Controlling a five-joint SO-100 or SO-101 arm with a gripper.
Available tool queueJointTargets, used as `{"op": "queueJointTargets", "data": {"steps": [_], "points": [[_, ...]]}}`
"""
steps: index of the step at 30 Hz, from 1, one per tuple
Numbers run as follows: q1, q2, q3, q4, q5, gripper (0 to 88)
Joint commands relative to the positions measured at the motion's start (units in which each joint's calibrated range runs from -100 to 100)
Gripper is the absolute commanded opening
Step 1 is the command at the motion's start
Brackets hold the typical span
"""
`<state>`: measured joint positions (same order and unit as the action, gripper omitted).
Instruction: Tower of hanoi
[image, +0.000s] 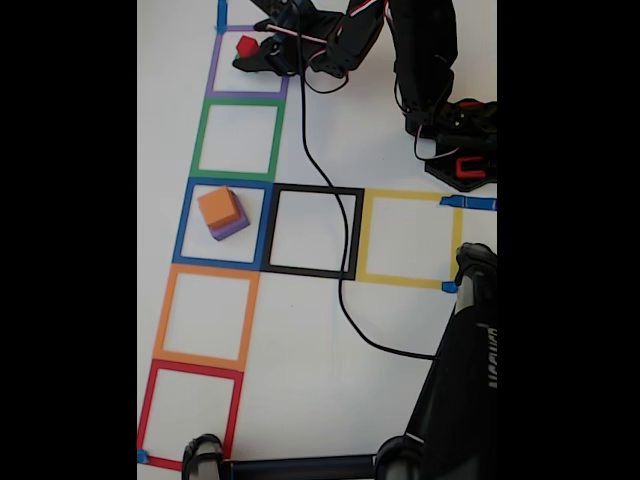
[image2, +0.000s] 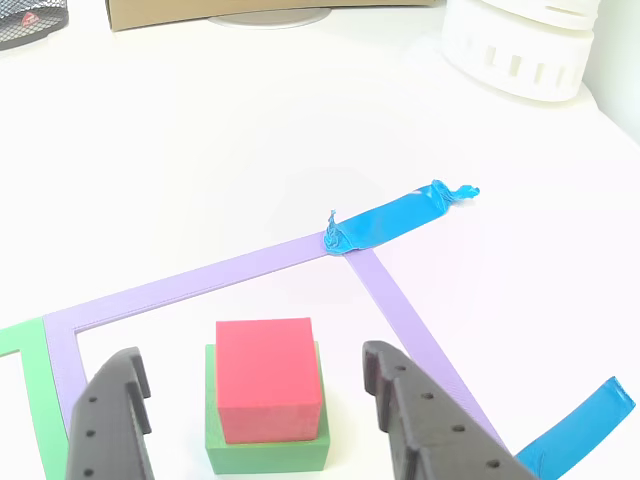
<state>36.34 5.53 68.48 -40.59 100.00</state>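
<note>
Sitting untouched between the spread fingers of the hand (image2: 255, 400): red cube (image2: 267, 375) atop green block (image2: 266, 452).

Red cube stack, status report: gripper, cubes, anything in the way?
Gripper open, straddling red cube. Red cube sits on green block inside purple square. Nothing blocking.
</note>
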Motion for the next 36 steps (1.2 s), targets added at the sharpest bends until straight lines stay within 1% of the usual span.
{"op": "queueJointTargets", "data": {"steps": [1,11,36], "points": [[-0.57,0.4,-0.85,-1.27,0.0,20.2],[-1.44,2.91,-2.21,-2.16,0.0,16.0],[-3.16,-0.08,-2.21,-2.08,0.0,16.3]]}}
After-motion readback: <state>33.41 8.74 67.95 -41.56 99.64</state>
